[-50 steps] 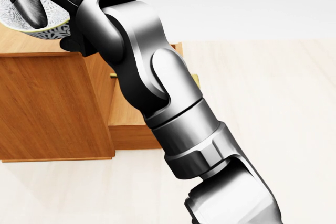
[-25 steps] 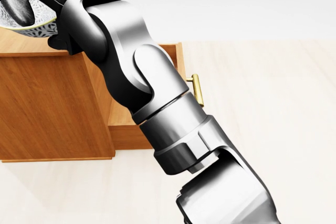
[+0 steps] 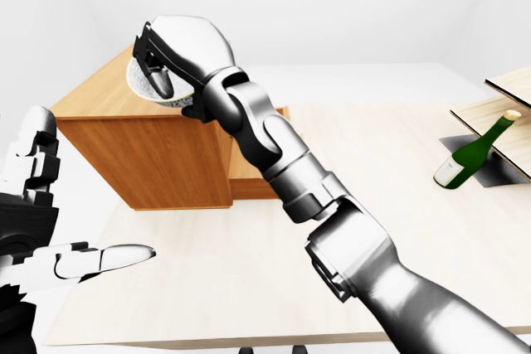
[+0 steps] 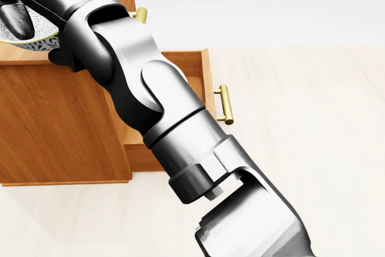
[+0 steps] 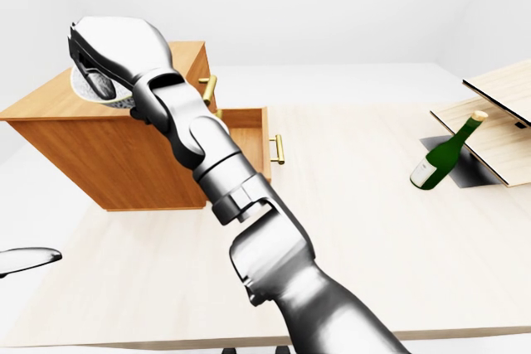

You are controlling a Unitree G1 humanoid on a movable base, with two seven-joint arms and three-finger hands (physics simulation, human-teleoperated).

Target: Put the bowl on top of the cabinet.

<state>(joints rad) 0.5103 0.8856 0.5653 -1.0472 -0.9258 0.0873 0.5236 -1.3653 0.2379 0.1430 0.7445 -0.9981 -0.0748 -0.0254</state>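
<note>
In the left-eye view the right hand [image 3: 178, 51] reaches up and across to the top left, where its fingers [image 3: 159, 80] close round the rim of a patterned bowl [image 3: 143, 84], one dark finger lying inside it. The bowl sits over the top of the wooden cabinet [image 3: 158, 159], near the cabinet's middle; whether it touches the top or hangs just above cannot be told. The left hand [image 3: 50, 230] comes in at the lower left, holding nothing, its fingers spread wide with one fingertip [image 3: 124, 254] pointing right. Far to the right a green bottle [image 3: 474, 155] leans on a dark mat beside slanted wooden boards [image 3: 498, 118], all on the pale table [image 3: 373, 163]. In the head view the right arm fills the middle, running from the bottom up to the top left corner, where part of the bowl [image 4: 27, 40] shows under the hand, over the cabinet top [image 4: 36, 55]. A drawer [image 4: 192, 67] stands pulled out of the cabinet's right side, with a brass handle [image 4: 224, 105] on its face; a second brass handle [image 4: 140, 15] shows higher up. In the right-eye view the bowl [image 5: 91, 89] sits under the right hand [image 5: 116, 51] above the cabinet's top, the open drawer [image 5: 249, 134] lies to the arm's right, and only one fingertip [image 5: 25, 259] of the left hand shows at the left edge.
</note>
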